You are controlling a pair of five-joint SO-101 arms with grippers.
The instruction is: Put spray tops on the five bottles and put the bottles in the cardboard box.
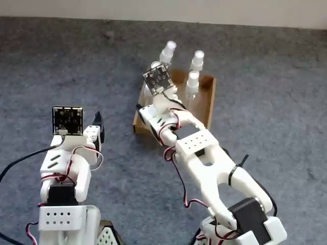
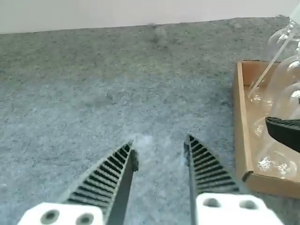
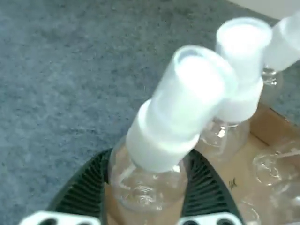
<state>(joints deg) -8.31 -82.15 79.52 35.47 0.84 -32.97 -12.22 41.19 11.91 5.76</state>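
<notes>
My right gripper is shut on a clear bottle with a white spray top, held tilted over the near left part of the cardboard box. In the high view, three more capped bottles stand at the box's far side: one at the far left, one at the far right and one nearer. A neighbouring spray top sits just behind the held one. My left gripper is open over bare carpet, left of the box, with nothing between its fingers.
Grey carpet covers the whole surface. In the left wrist view, clear bottles stand inside the box and the other arm's black finger reaches in. A pale wall runs along the far edge.
</notes>
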